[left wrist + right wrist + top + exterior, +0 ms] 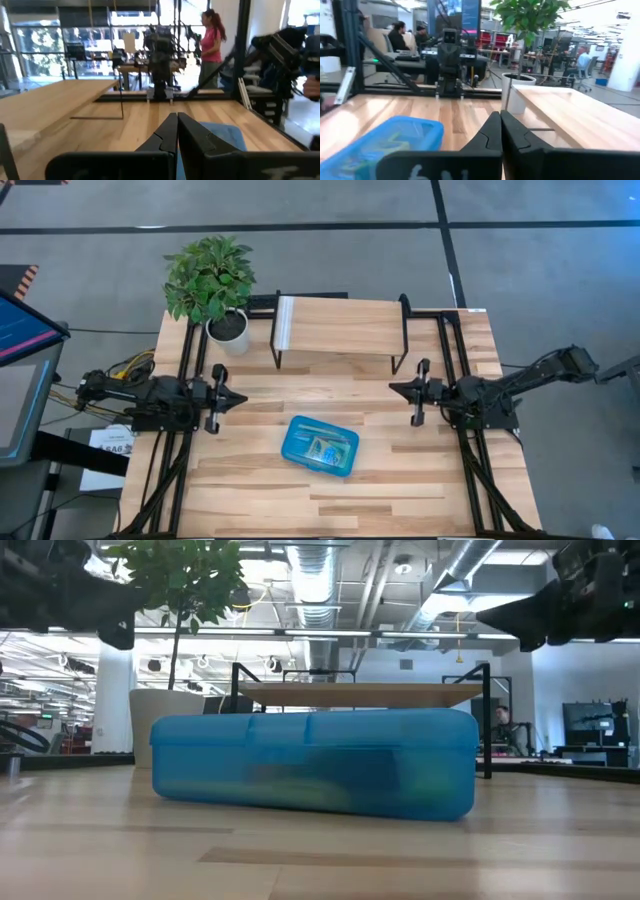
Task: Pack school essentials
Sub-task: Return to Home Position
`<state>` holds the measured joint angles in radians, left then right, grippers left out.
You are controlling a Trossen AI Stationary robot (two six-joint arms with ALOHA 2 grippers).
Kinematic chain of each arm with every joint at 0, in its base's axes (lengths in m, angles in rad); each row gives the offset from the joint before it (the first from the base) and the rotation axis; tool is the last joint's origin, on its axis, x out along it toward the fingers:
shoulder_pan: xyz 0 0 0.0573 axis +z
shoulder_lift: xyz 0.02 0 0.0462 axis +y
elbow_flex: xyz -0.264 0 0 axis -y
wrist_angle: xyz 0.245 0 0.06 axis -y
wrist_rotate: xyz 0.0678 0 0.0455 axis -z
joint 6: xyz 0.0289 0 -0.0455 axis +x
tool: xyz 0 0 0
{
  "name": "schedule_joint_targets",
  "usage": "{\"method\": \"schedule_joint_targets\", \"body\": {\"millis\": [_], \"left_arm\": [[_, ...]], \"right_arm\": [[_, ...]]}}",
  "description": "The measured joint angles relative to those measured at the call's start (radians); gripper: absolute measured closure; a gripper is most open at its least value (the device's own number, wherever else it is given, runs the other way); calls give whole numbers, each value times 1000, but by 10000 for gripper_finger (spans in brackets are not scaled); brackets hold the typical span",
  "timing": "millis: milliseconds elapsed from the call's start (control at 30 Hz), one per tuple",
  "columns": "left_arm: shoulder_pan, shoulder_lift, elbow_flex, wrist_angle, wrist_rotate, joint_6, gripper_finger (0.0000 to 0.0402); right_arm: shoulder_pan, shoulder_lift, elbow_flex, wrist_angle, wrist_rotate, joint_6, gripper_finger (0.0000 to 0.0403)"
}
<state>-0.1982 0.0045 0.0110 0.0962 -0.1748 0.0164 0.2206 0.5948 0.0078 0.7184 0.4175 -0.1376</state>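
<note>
Currently, one blue translucent hinged plastic case (pixel 297 442) lies shut on the light wooden tabletop (pixel 250 490), near its front middle, between the two arms. School essentials (pixel 326 448) show as a blur of yellow-green and teal through the lid; individual pieces cannot be counted. Left pincer (pixel 243 397) hangs above the tabletop's left side, fingers pressed together, holding nothing. Right pincer (pixel 393 388) faces it from the right side, likewise closed and empty. One potted green plant (pixel 210 278) and one wooden shelf riser on black legs (pixel 340 328) stand at the back.
</note>
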Motion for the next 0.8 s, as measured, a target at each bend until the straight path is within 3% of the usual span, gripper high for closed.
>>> {"method": "schedule_joint_targets", "body": {"millis": [233,467,800], "left_arm": [[0,0,-1,-42,18,-1,401],[0,0,-1,-38,-33,5,401],[0,0,-1,-37,-31,13,401]], "right_arm": [[-41,0,0,-67,1,6,388],[-80,-1,-1,-110,2,13,387],[-94,1,-2,-359,3,14,386]]}}
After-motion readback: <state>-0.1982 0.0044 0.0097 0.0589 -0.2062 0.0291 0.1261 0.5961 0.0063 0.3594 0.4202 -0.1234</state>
